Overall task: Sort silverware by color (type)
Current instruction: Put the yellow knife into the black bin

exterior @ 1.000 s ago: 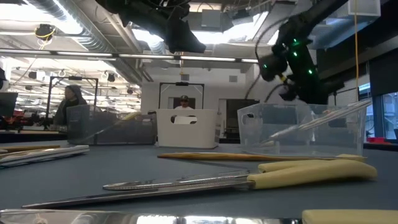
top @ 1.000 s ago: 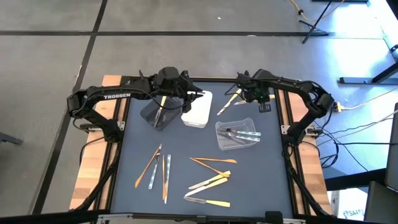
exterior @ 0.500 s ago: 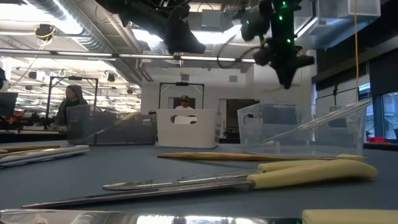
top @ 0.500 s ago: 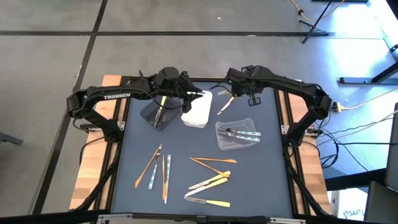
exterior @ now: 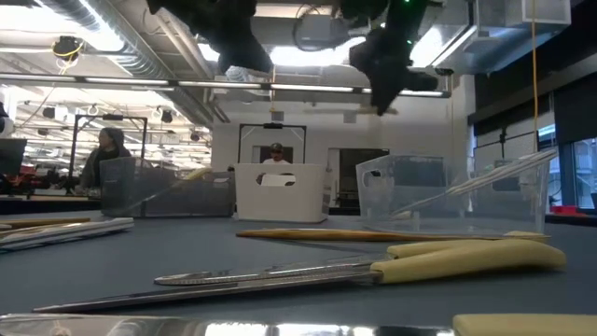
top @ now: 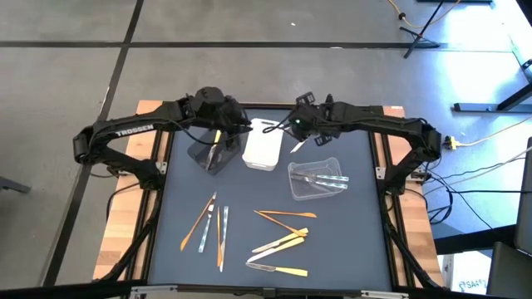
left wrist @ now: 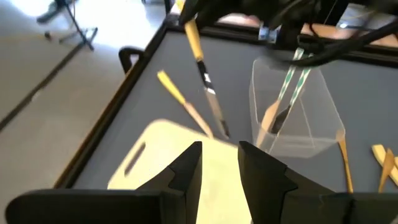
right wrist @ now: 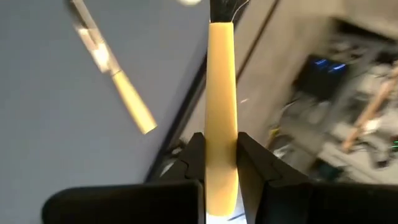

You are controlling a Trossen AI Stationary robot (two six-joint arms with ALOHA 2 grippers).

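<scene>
My right gripper is shut on a pale yellow-handled knife, high over the far right corner of the white tray. My left gripper hangs open above the white tray's left side, next to the dark tray, with nothing between its fingers. A second yellow-handled knife lies flat on the mat beside the white tray. The clear tray holds silver-grey pieces. Several orange, yellow and silver utensils lie flat near the front edge. My right gripper pinches the knife's pale yellow handle between its two fingers. The handle runs straight out along the fingers, which slant down from the table's right. The knife is lifted clear and tilted, its blade pointing down toward the white tray.
A yellow piece stands in the dark tray. Orange and silver utensils lie at the near left. The two grippers are close together over the far middle of the table. People are in the room beyond the table.
My right gripper has swung up and toward the table's left with the knife, from the far right corner to over the white tray, and its wrist has turned as it went. My left gripper has drawn back a little toward the left edge.
</scene>
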